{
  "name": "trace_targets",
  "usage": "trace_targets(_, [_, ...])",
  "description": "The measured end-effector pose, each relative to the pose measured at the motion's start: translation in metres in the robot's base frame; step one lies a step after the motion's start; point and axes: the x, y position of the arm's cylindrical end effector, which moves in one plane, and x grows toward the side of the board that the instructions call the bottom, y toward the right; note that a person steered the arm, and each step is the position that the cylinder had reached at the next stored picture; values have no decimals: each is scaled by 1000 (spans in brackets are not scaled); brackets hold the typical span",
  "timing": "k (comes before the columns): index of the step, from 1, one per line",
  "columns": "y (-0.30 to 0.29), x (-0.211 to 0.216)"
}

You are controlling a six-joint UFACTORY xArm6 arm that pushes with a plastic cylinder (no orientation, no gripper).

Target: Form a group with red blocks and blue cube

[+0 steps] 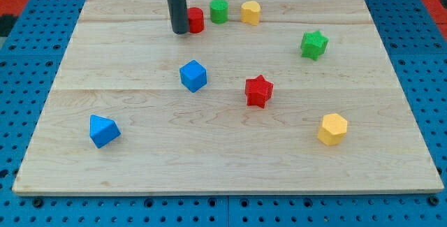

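Observation:
My tip [179, 31] rests on the board near the view's top, touching the left side of a red cylinder [196, 19]. A red star [258, 90] lies near the board's middle, right of centre. A blue cube [193, 75] sits just left of the red star, below the tip. A second blue block [103, 130], angular in shape, lies at the lower left.
A green cylinder [219, 10] and a yellow block [251, 12] stand right of the red cylinder along the top. A green star [314, 45] is at the upper right. A yellow block [332, 129] is at the lower right. The wooden board [140, 171] lies on a blue pegboard.

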Motion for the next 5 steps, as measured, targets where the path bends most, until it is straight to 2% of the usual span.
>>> trace_targets(1, [42, 42])
trace_targets(2, [47, 108])
trace_targets(3, [24, 117])
trace_targets(4, [25, 143])
trace_targets(5, [-27, 131])
